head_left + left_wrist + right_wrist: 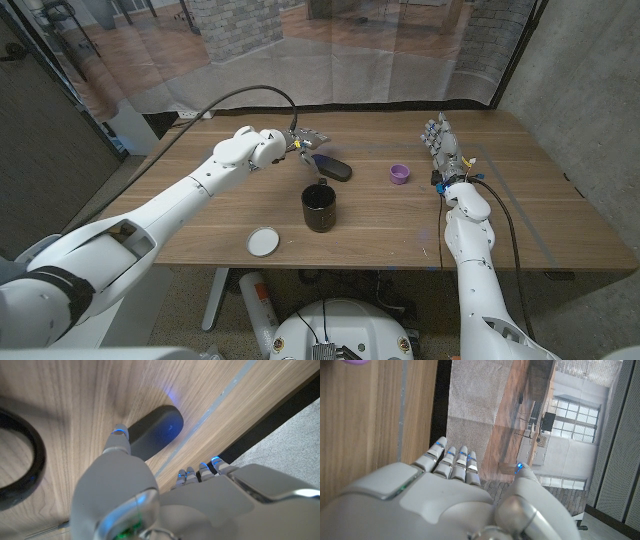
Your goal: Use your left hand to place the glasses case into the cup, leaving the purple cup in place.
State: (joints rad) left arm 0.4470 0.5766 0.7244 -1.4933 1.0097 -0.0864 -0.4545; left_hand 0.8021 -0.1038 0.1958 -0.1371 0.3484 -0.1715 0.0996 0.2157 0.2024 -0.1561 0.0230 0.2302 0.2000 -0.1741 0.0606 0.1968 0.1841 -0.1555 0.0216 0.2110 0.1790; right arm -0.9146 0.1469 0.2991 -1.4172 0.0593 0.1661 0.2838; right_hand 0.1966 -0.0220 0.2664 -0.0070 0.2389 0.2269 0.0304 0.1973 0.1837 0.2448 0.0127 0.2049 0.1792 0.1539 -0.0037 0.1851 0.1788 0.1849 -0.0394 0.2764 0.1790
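1. Nearest you on the wooden table (380,235) lies a small white round lid (264,241), flat on the wood, just left of and a little nearer than the black cup.
2. The black cup (319,208) stands upright near the table's middle, mouth open upward. Your left wrist view catches an arc of its dark rim (22,460) beside the hand.
3. Just beyond the cup lies the glasses case (332,167), a dark rounded oblong flat on the table. In the head view its long axis runs on a diagonal, the end nearer your left hand being the farther one and the other end slanting toward you and to the right. It sits close to the cup without touching it.
4. Your left hand (303,141) is over the case's far left end. In the left wrist view the thumb tip (120,434) sits at the end of the case (157,430), while the other fingertips (204,469) are off to the side, apart from it. The hand (150,495) is open; it has no grip on the case.
5. The purple cup (400,174) stands to the right of the case, well apart from it, between the case and your right hand.
6. Your right hand (440,138) stands near the table's far right, fingers extended and close together, holding nothing; the right wrist view shows the same hand (450,485), fingers straight.
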